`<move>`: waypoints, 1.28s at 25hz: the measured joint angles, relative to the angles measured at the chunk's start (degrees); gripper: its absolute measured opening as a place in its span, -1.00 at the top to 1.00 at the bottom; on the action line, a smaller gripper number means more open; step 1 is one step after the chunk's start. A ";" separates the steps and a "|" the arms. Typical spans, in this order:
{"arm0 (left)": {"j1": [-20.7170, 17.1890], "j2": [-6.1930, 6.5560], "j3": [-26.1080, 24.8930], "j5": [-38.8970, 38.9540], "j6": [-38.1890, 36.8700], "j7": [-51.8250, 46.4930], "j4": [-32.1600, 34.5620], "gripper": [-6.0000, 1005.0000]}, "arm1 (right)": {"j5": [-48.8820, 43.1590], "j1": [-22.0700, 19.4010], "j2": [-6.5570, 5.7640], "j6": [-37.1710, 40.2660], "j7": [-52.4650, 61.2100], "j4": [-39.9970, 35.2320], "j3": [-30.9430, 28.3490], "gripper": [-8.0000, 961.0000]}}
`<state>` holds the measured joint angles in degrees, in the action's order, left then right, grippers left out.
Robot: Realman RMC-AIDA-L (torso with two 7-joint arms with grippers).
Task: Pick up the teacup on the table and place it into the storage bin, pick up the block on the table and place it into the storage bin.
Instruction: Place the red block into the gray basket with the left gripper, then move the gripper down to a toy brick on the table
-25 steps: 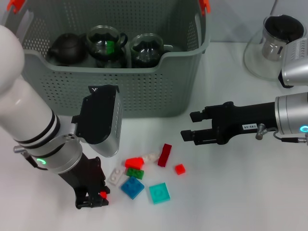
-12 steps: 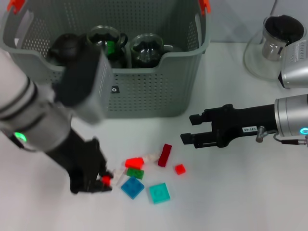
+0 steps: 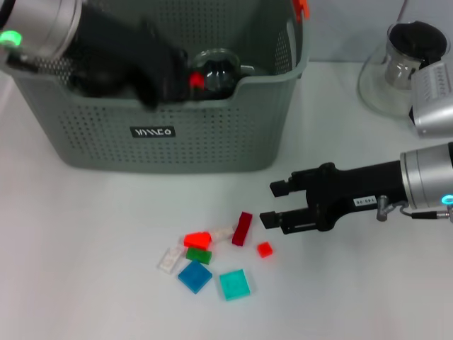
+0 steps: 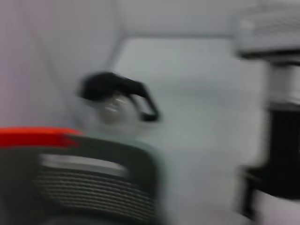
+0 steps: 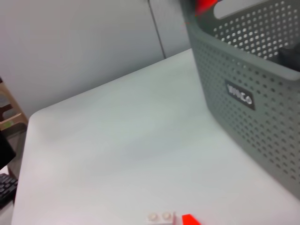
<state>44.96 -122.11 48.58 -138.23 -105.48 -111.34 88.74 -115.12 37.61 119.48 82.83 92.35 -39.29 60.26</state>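
The storage bin (image 3: pixel 212 134) sits at the back of the table (image 3: pixel 85 248). A glass teacup (image 3: pixel 216 71) is inside it. The left gripper (image 3: pixel 185 83) is over the bin, pinching a small red block (image 3: pixel 196 81). Eight blocks lie in front. The right gripper (image 3: pixel 272 205) hangs beside them, fingers spread. A glass teapot (image 3: pixel 403 64) stands far right.

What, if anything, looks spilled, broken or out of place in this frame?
Nothing stands out. The blocks lie loosely scattered on the table before the storage bin, none damaged. The left gripper holds a small red block over the bin; the right gripper is open near the blocks.
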 joint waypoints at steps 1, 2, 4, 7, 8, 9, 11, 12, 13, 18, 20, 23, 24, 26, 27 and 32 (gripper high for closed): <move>1.01 0.58 0.05 -0.03 2.93 -0.86 -1.53 0.52 | -0.01 0.01 -0.02 0.16 0.00 0.00 0.17 -0.49; 1.96 1.17 0.09 -0.16 5.83 -1.73 -3.69 0.51 | -0.02 0.01 -0.06 0.18 0.00 0.00 0.30 -0.49; 4.54 2.65 0.23 -0.67 12.19 -3.79 -9.34 0.50 | -0.02 0.04 -0.25 0.34 0.00 0.00 0.47 -0.49; 9.13 5.80 0.52 -1.74 21.26 -6.70 -20.96 0.48 | -0.02 0.13 -0.44 0.67 0.25 0.00 0.48 -0.49; 10.47 6.71 0.67 -2.38 24.27 -7.55 -24.71 0.47 | -0.02 0.15 -0.49 0.76 0.34 0.00 0.48 -0.49; 11.69 7.49 0.79 -3.25 27.08 -8.27 -28.10 0.47 | -0.02 0.14 -0.54 0.77 0.38 0.00 0.48 -0.49; 13.07 8.12 1.10 -5.47 31.94 -9.49 -32.40 0.46 | -0.02 0.03 -0.63 0.80 0.42 0.00 0.48 -0.49; 13.53 8.16 1.42 -6.77 33.90 -10.12 -33.70 0.45 | -0.02 -0.02 -0.68 0.81 0.44 0.00 0.48 -0.49; 13.69 8.03 2.04 -8.32 35.47 -10.94 -34.12 0.44 | -0.02 -0.09 -0.74 0.82 0.48 0.00 0.48 -0.49; 13.60 6.44 5.97 -16.67 39.76 -15.16 -33.68 0.41 | -0.01 -0.32 -0.89 0.93 0.59 0.00 0.48 -0.49; 13.57 6.00 6.21 -18.64 40.04 -15.75 -33.50 0.40 | -0.01 -0.38 -0.91 0.94 0.59 0.00 0.48 -0.49; 13.43 5.85 5.86 -19.20 40.08 -16.10 -33.09 0.38 | -0.01 -0.44 -0.91 0.94 0.61 0.00 0.48 -0.49; 13.32 5.88 5.74 -19.23 40.01 -16.31 -32.75 0.38 | -0.01 -0.43 -0.91 0.94 0.62 0.00 0.48 -0.49; 13.06 5.96 5.68 -19.27 39.67 -16.71 -31.92 0.37 | -0.02 -0.39 -0.91 0.97 0.62 0.00 0.48 -0.49; 12.79 6.04 5.67 -19.30 39.32 -16.93 -31.21 0.36 | -0.03 -0.36 -0.91 1.00 0.63 0.00 0.48 -0.49; 10.44 5.93 5.45 -18.96 34.74 -17.41 -24.38 -0.20 | -0.08 -0.35 -0.92 1.64 0.64 0.00 0.48 -0.48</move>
<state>55.40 -116.18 54.03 -157.19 -70.74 -128.75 64.36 -115.20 37.26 118.56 84.47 92.99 -39.29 60.73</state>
